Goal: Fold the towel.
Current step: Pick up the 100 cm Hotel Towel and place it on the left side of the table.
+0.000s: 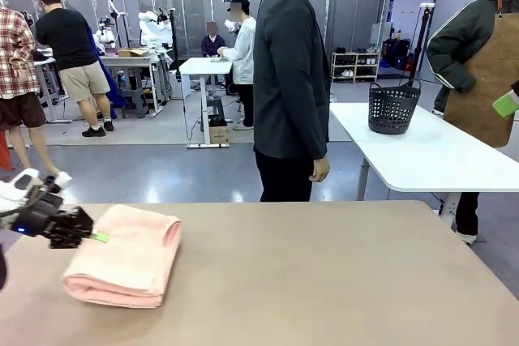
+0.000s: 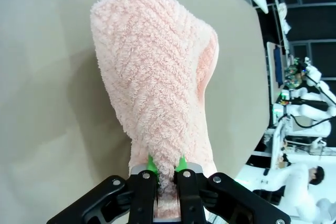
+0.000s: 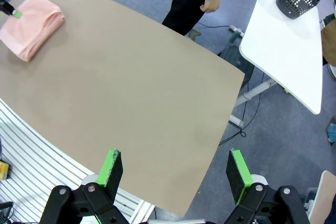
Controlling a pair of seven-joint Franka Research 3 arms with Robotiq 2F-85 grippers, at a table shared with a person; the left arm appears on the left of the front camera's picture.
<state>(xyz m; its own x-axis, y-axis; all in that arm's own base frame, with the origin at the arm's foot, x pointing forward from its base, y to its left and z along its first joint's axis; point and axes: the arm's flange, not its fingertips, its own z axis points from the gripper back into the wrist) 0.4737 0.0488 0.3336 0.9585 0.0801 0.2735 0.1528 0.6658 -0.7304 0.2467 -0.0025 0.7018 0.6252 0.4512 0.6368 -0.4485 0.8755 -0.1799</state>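
The towel (image 1: 126, 254) lies folded on the left part of the counter (image 1: 324, 281). The left claw (image 2: 167, 174) is clamped on the towel's near edge. The right claw (image 3: 176, 174) hangs above the counter with its jaws spread wide, holding nothing.

Bright, even overhead indoor light throughout. The towel (image 2: 157, 93) casts a soft shadow on the table (image 2: 47, 103) ahead of the left gripper (image 2: 167, 174). Wrist views bend straight edges; focus is sharp.
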